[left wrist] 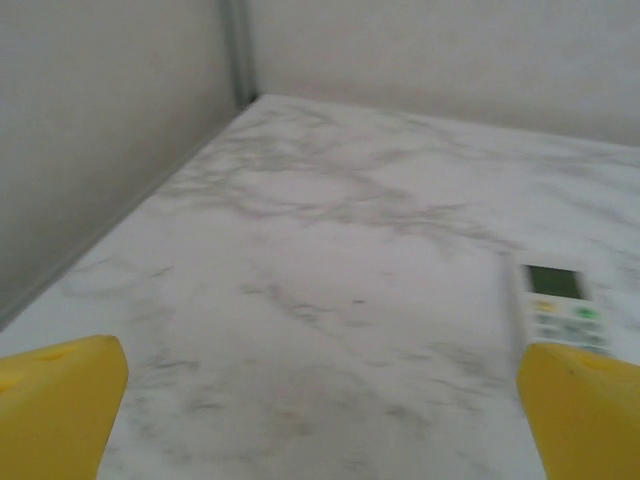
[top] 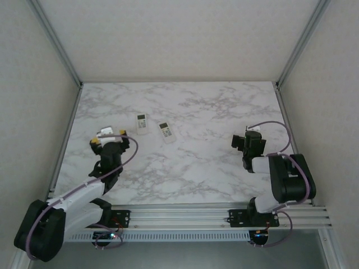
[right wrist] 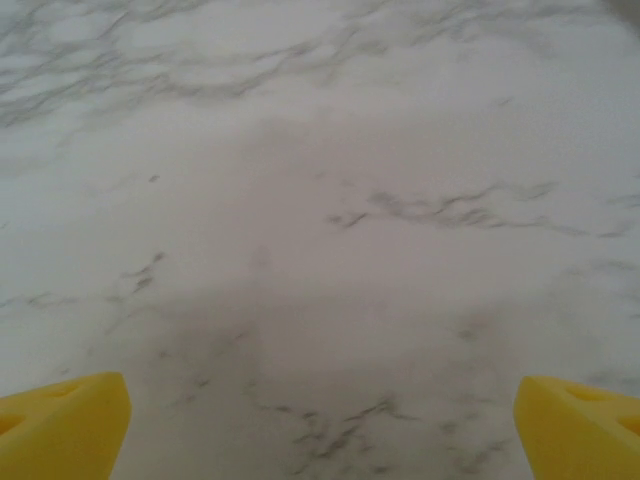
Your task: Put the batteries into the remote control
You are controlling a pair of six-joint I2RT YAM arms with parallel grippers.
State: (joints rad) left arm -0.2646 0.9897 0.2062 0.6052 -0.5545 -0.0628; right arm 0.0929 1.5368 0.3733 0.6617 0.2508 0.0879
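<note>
Left pincer (left wrist: 320, 425) and right pincer (right wrist: 320, 430) gape released above the table (top: 213, 112) (remote control (left wrist: 558, 305) labels unreadably blurred).

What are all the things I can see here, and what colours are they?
remotes: two, white, face up, side by side on the left-middle of the table
table: one, white and grey marble
walls: pale grey, on three sides
rail: one, silvery, along the near edge
arms: two, black and white with purple cables
left hand: one, yellow fingertips, open, just left of the remotes
right hand: one, yellow fingertips, open, over the table's right side
</note>
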